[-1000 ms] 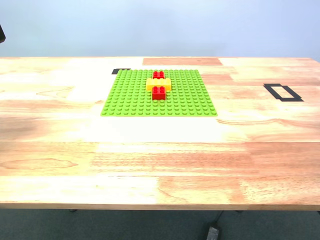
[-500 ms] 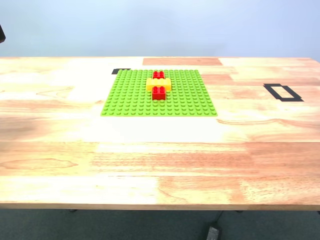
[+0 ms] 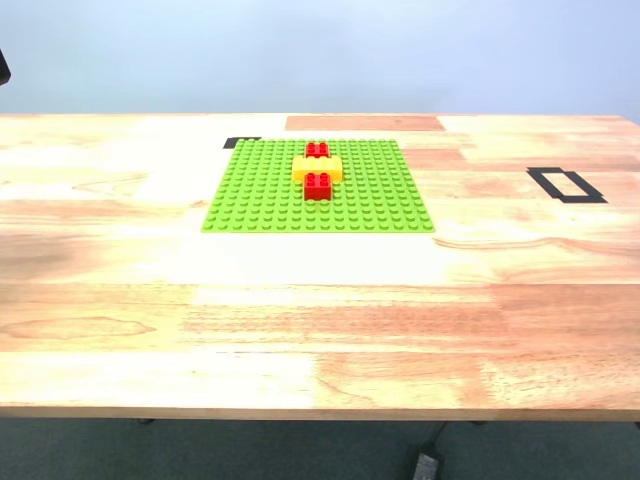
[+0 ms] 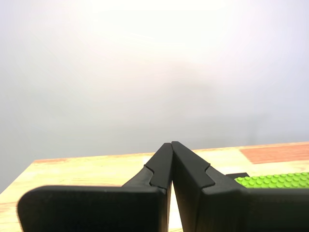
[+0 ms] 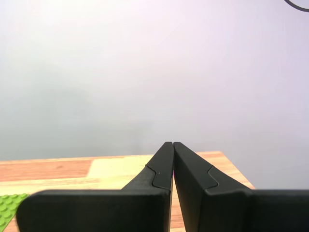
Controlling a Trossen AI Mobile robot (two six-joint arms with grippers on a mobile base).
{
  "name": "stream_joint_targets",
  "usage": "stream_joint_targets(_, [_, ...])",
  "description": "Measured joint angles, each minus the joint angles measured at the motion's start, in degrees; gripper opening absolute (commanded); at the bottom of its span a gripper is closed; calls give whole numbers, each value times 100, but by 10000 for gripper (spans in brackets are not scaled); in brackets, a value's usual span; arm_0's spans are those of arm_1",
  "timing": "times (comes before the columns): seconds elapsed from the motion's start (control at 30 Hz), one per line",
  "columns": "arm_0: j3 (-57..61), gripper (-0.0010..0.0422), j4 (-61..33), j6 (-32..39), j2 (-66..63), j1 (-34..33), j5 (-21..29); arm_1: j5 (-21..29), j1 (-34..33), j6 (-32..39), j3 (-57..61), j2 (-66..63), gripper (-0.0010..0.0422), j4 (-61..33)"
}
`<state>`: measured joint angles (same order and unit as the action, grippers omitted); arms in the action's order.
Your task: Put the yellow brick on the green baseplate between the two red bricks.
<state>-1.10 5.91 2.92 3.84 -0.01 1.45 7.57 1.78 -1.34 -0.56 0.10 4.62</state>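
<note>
The green baseplate lies flat on the far middle of the wooden table. The yellow brick sits on it between the two red bricks, one behind and one in front, all touching in a row. My first gripper is shut and empty, held above the table with a corner of the baseplate beside it. My second gripper is shut and empty, with a baseplate corner in its view. Neither gripper shows in the exterior view.
A black tape rectangle marks the table toward the exterior view's right. A small black tape mark lies by the baseplate's far corner. The table's front edge runs across the bottom of the exterior view.
</note>
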Motion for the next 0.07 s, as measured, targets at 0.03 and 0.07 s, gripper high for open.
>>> stream_joint_targets(0.03, [0,0,0,2,0,0,0,0,0,0,0,-2,0,0])
stream_joint_targets(0.07, [0,0,0,0,0,0,0,0,0,0,0,0,0,2])
